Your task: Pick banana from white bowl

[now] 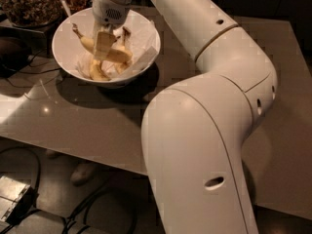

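Note:
The white bowl [144, 37] stands at the back left of the table and holds several yellow bananas on white paper. The banana [120, 56] lies across the bowl's middle, with its dark stem pointing up to the left. My gripper [103, 52] reaches down at a slant into the bowl from above and is shut on the banana near its middle. One pale finger [104, 42] covers part of it. A slimmer banana [97, 73] lies below it at the bowl's front. Another stem [125, 33] shows to the right of the gripper.
A dark container of brown bits [24, 4] stands behind the bowl at the far left. A dark object [9, 52] with cables lies left of the bowl. My white arm [204, 130] fills the right half over the grey table [97, 121]. Cables lie on the floor [73, 208].

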You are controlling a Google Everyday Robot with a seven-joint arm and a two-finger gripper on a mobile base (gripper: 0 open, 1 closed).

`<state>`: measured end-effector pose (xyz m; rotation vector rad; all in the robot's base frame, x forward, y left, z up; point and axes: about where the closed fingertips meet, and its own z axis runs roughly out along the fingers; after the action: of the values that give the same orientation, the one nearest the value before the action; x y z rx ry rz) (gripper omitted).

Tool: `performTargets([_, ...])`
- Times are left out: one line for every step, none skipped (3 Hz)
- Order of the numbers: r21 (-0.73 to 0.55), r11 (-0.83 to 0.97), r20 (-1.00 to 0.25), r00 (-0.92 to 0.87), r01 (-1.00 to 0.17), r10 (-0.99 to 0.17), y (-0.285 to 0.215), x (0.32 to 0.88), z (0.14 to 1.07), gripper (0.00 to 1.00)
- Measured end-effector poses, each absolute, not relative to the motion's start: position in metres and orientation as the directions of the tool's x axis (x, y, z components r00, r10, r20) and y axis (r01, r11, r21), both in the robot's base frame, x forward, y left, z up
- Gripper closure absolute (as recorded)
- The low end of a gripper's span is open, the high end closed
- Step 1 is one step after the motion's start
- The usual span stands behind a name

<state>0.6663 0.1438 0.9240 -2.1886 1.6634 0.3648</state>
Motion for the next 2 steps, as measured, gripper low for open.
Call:
performTargets([-0.132, -0.237, -0.417, 0.271, -0.962, -0.868, 0.144, 0.666, 0.924, 1.00])
performTargets([-0.161, -0.205, -0.422, 0.255, -0.966, -0.870, 0.140, 0.660, 0.940, 1.00])
